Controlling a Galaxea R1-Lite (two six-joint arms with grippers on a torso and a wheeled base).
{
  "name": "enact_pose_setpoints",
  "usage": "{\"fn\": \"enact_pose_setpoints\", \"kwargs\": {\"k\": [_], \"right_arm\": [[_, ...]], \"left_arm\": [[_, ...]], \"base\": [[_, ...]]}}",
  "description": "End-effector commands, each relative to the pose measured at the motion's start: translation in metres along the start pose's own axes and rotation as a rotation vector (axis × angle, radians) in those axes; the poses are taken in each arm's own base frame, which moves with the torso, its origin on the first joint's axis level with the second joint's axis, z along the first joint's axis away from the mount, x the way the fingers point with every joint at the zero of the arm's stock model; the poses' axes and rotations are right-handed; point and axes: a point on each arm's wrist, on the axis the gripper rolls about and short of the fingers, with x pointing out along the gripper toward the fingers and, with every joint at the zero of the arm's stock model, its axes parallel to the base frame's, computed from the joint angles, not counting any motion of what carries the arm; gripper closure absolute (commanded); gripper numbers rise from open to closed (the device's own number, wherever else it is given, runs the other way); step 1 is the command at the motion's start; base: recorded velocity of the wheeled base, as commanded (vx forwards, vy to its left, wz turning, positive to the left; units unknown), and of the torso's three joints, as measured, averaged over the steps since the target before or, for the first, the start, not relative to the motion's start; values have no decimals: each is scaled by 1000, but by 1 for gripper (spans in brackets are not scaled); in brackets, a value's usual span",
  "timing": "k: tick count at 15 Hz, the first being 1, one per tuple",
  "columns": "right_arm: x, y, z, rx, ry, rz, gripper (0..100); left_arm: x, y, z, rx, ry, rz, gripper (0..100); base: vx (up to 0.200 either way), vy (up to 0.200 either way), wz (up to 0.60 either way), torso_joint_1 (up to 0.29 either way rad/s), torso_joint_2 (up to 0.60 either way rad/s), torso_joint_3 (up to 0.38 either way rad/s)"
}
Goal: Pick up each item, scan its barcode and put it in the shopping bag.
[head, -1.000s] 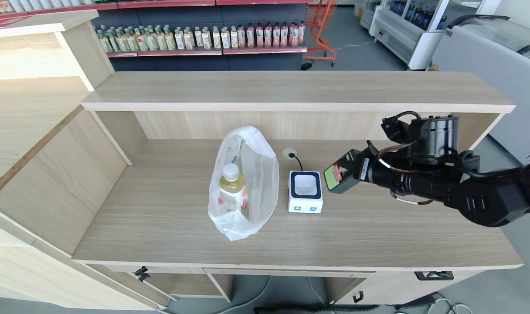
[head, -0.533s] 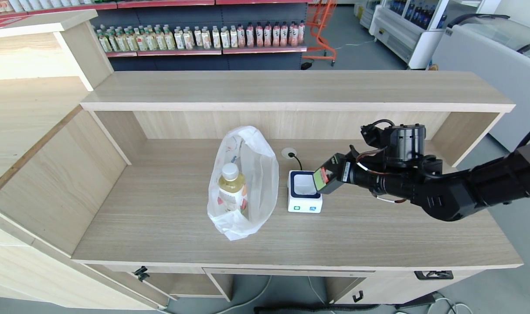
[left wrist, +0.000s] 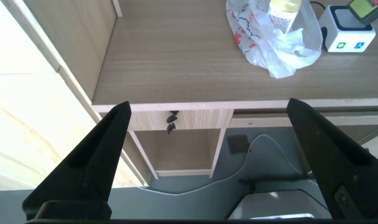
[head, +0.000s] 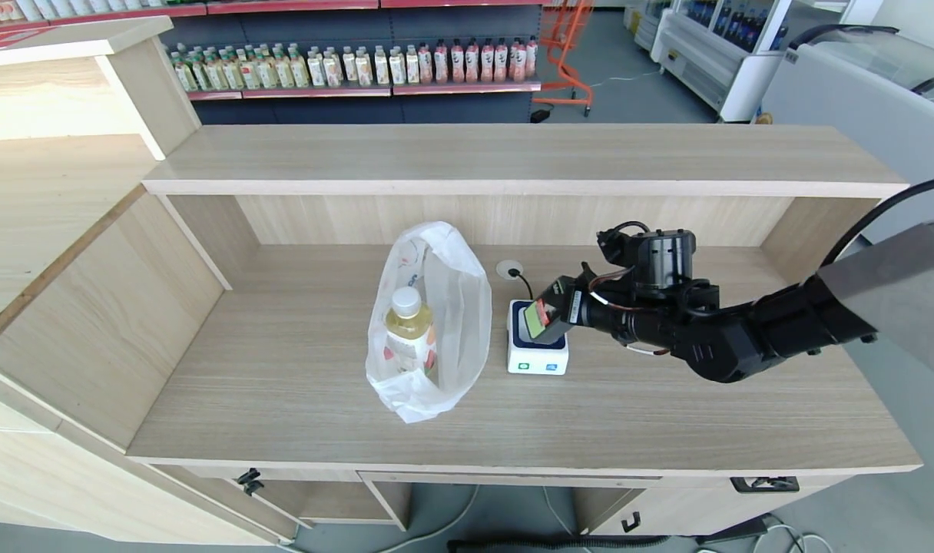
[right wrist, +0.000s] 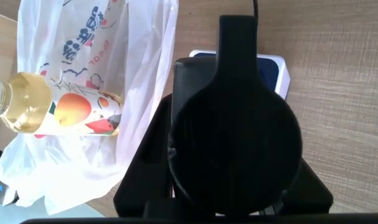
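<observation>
Right tool (head: 565, 307) grips a small box (head: 540, 320) over the scanner (head: 538, 359); beside it, the shopping bag (head: 459, 299) holds a bottle (head: 409, 330).

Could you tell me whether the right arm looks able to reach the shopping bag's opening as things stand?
Probably yes. The right tool holds the small box over the scanner, directly beside the shopping bag, with nothing between them. The bag's mouth gapes open, and the bottle inside leaves room.
</observation>
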Motion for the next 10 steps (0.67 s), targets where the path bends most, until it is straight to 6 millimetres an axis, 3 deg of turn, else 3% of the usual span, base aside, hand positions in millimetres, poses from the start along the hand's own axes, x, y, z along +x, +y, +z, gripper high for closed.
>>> {"fn": "enact_pose_setpoints", "kwargs": {"k": [1, 7, 9, 10], "right_arm": [[11, -1, -9, -13, 20, 1, 100], [17, -5, -17, -30, 48, 20, 100], [15, -3, -10, -37, 28, 29, 100], [6, 2, 3, -34, -6, 43, 100]], "left_arm": [[0, 0, 0, -2, 2, 0, 0], [0, 0, 0, 0, 4, 0, 0], [0, 0, 0, 0, 2, 0, 0], [0, 0, 0, 0, 2, 0, 0]], "base": [[0, 0, 0, 0, 0, 0], [0, 0, 0, 0, 0, 0], [0, 0, 0, 0, 0, 0], [0, 0, 0, 0, 0, 0]]}}
